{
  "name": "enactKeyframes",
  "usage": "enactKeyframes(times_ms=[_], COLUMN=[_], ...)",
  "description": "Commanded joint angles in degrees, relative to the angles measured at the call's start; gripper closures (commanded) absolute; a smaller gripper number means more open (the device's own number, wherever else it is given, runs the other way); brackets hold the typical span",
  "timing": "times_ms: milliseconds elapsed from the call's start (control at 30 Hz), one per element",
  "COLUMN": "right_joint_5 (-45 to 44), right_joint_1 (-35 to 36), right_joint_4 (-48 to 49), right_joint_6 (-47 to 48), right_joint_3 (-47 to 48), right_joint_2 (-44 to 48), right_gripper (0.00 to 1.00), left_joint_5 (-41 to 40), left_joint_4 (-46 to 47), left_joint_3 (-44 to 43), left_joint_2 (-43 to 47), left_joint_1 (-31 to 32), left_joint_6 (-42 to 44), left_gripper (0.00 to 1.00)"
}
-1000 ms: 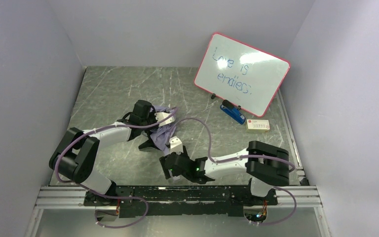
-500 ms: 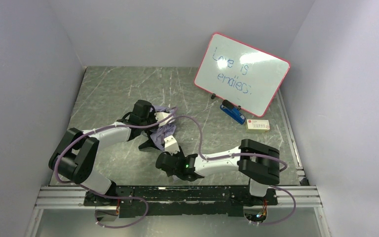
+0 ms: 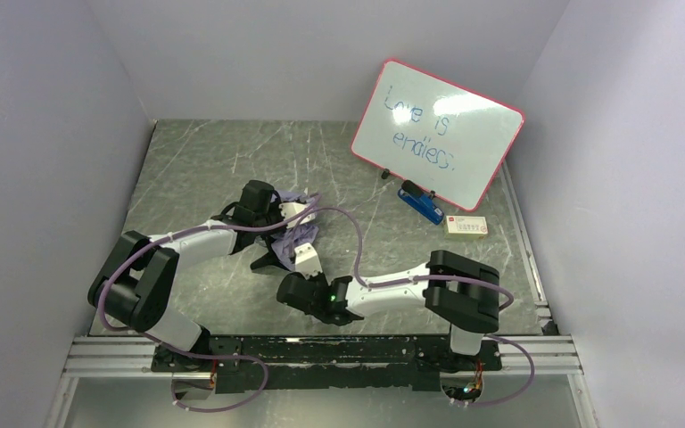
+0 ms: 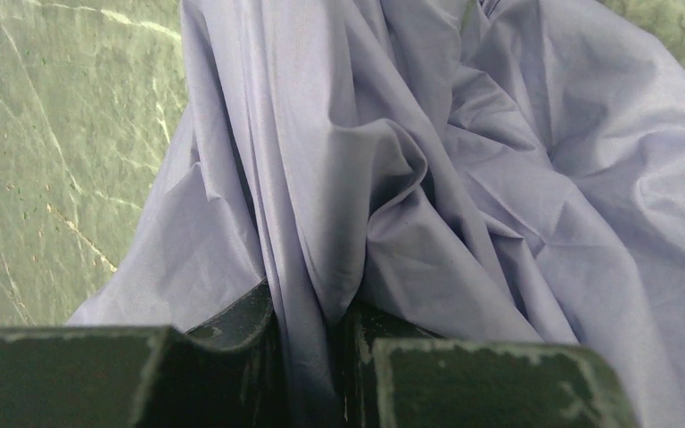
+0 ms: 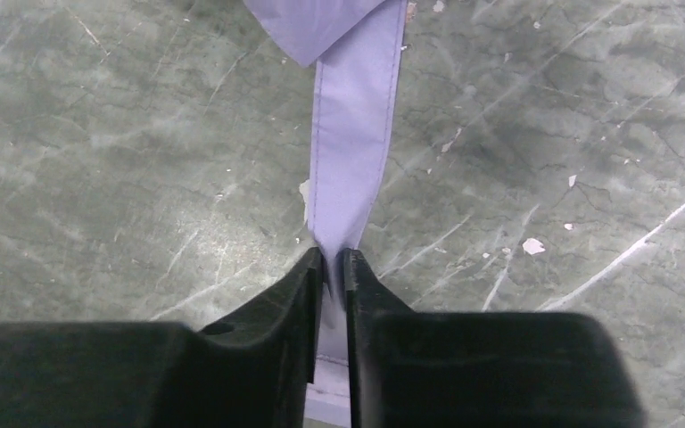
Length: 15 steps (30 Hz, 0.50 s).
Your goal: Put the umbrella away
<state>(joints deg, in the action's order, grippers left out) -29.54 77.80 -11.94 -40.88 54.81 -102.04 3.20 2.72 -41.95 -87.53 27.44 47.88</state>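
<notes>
surface: green-grey marbled table (image 3: 196,160), scratched | centre: crumpled lavender umbrella (image 3: 299,234) | 1 o'clock: red-framed whiteboard (image 3: 437,134), propped on black feet | 2 o'clock: blue stapler (image 3: 421,205) at board's foot | 3 o'clock: small white box (image 3: 466,226) near stapler

The umbrella (image 4: 428,178) is thin, creased matt cloth; the table (image 5: 98,134) looks like scratched marbled stone.

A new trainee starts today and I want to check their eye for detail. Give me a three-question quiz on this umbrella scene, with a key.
1. True or false: the left claw is shut on fabric of the umbrella.
2. The right claw pinches: A) the small white box B) the lavender strap C) the blue stapler
3. Fill in: the whiteboard stands at the far ____ corner of the table.
Key: 1 true; 2 B; 3 right.
</notes>
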Motion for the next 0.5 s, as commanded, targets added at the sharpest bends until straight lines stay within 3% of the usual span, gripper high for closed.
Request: enactKeyframes(times_ms=[0, 100, 467], right_joint_5=[4.7, 2.8, 3.3], right_joint_1=[-1.2, -1.8, -2.6], right_joint_4=[-10.7, -13.9, -23.6], right_joint_6=[-4.2, -6.1, -17.0], right_joint_3=[-4.9, -4.6, -12.0], right_joint_2=[-5.8, -6.6, 1.3], right_gripper=[0.88, 1.0, 1.0], left_joint_5=[-0.1, -0.3, 1.0], left_joint_4=[-0.5, -0.4, -0.9], left_joint_3=[-1.8, -1.8, -4.6], left_joint_2=[0.4, 0.3, -1.4], left_joint_1=[-0.3, -0.3, -3.3], left_joint_6=[0.0, 0.0, -2.7], left_gripper=[0.95, 0.95, 0.95])
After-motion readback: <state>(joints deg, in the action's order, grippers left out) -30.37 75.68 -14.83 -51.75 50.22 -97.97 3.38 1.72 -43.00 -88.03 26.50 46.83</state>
